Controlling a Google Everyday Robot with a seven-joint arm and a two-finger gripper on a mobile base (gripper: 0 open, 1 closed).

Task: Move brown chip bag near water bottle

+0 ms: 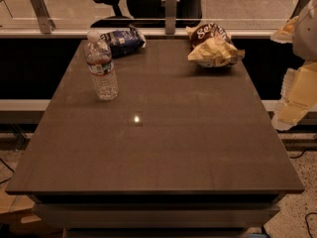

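The brown chip bag [210, 42] lies at the table's back right, dark brown with white script and crumpled cream-yellow edges. The water bottle [102, 67] stands upright at the back left, clear, with a white cap and a white-and-red label. The two are far apart across the table top. My gripper [283, 58] hangs off the table's right edge, to the right of and a little nearer than the brown bag, and touches nothing. Its cream fingers [297, 95] stand apart and hold nothing.
A dark blue snack bag [122, 39] lies at the back edge just behind and right of the bottle. The brown table [158, 148] has a glass partition with metal posts [171, 9] behind it. An office chair [143, 1] stands beyond the glass.
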